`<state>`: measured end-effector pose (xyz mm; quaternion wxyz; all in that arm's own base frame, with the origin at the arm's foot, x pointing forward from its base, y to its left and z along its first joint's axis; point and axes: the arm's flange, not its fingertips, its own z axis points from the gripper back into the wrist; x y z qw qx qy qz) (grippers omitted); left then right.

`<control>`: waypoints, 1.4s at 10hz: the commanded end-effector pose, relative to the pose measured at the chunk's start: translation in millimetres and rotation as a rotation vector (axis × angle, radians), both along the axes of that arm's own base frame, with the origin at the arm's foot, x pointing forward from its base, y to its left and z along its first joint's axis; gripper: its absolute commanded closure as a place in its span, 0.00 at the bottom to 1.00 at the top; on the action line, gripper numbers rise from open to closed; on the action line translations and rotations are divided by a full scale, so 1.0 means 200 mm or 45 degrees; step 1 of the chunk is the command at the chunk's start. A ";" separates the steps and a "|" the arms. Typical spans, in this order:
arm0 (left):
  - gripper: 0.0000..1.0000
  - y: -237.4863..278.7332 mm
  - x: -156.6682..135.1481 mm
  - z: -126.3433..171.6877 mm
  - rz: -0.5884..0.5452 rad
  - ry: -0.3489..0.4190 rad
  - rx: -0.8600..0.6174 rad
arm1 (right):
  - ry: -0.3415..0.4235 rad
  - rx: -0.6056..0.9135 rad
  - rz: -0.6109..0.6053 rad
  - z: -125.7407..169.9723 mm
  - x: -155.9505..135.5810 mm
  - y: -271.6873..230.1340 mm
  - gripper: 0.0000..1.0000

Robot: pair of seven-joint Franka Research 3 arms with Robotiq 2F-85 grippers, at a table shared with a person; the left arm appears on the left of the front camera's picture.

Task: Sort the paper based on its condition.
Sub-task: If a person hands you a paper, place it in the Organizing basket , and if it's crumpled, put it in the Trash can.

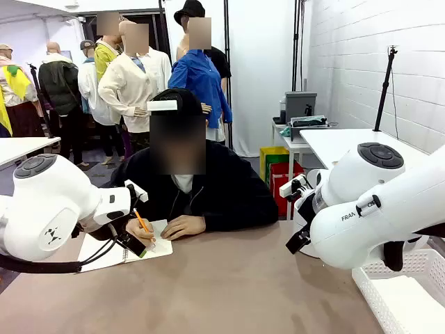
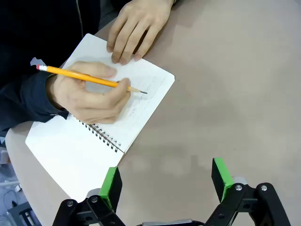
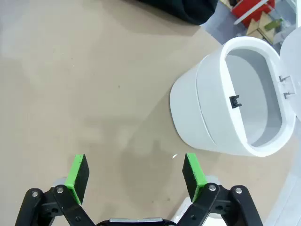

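My left gripper (image 2: 165,173) and right gripper (image 3: 135,170) hang open, empty; the paper (image 2: 146,101) sits bound in the white spiral notebook (image 2: 70,150) under the person's writing hand (image 2: 87,96), so reaching in now risks striking that hand.

A spiral-bound white notebook (image 2: 70,155) lies open at the brown counter's (image 1: 229,285) far left, a yellow pencil (image 2: 84,77) tilted over its lined page. A white bin (image 3: 197,108) stands open on the counter. A white lattice basket (image 1: 375,296) sits at the near right corner.
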<state>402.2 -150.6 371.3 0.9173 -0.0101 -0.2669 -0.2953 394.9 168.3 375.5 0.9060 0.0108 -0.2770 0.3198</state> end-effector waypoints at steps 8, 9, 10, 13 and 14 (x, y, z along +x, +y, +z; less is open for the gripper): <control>0.00 0.00 0.00 0.00 0.000 0.000 0.000 | 0.000 0.000 0.000 0.00 0.00 0.00 0.00; 0.00 0.00 0.00 0.00 0.000 0.000 0.000 | 0.000 0.000 0.000 0.00 0.00 0.00 0.00; 0.00 0.00 0.00 0.00 0.000 0.000 0.000 | 0.000 0.000 0.000 0.00 0.00 0.00 0.00; 0.00 0.00 0.00 0.00 0.000 0.000 0.000 | 0.000 0.000 0.000 0.00 0.00 0.00 0.00; 0.00 0.00 0.00 0.00 0.000 0.000 0.000 | 0.000 0.000 0.000 0.00 0.00 0.00 0.00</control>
